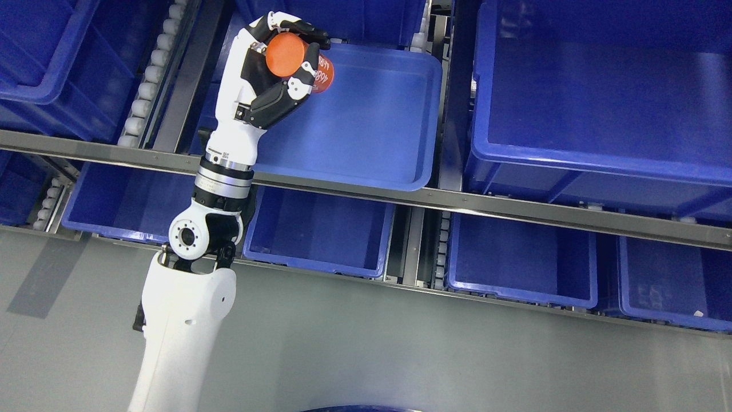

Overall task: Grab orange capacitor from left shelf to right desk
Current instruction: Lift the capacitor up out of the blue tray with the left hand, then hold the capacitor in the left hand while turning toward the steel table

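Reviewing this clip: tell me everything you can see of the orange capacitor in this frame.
The orange capacitor is a short, smooth cylinder, plastic-looking, with one flat round end facing the camera. White print runs along its side, too partly hidden to read. It lies tilted in the left hand, whose black and white fingers wrap over its top and across its front. It is held up over the shallow blue tray on the shelf, apparently touching nothing but the hand.

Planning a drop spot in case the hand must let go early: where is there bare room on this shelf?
The shallow blue tray under the left hand, which grips the orange capacitor, has a bare floor. The deep bin to its right looks bare too. Crowded: roller tracks and the steel rail.
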Controlling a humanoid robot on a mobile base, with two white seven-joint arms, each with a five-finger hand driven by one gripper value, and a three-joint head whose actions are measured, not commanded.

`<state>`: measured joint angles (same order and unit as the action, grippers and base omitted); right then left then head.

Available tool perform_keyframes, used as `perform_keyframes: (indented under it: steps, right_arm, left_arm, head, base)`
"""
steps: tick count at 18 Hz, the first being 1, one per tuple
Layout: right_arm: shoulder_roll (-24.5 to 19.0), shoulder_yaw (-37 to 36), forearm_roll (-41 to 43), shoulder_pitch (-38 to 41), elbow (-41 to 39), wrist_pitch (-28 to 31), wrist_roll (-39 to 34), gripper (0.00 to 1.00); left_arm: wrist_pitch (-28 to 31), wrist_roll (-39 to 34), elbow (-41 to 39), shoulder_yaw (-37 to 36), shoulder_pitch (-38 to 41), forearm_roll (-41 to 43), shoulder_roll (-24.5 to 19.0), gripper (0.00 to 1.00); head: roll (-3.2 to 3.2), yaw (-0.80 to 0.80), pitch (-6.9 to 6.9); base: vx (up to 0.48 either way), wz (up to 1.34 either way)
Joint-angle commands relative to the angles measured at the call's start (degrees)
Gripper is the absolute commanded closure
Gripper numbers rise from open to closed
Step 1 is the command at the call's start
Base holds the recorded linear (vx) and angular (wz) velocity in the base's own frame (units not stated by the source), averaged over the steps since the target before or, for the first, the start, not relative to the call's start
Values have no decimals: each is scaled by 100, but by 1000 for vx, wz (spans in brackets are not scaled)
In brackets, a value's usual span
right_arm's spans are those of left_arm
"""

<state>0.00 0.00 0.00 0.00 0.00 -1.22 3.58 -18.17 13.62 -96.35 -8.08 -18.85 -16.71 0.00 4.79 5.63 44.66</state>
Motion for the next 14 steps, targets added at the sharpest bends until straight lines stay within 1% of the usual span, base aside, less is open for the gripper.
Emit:
perform_keyframes:
  steps: [1, 8, 14]
  right_arm:
    - [100, -97, -18, 18, -100, -1, 2, 0]
    - [100, -97, -18, 18, -100, -1, 2, 0]
    - [100, -97, -18, 18, -100, -1, 2, 0]
  left_arm:
    - [-37, 0, -200, 53, 48, -8, -100, 99]
    - [-29, 9, -200, 44, 13, -8, -100, 99]
    - [-11, 27, -200, 0, -75, -25, -100, 99]
  head:
    - [0, 0, 0]
    - [0, 0, 0]
    - [0, 0, 0]
  base:
    - [-188, 103]
    - [-190, 61]
    - [-157, -357]
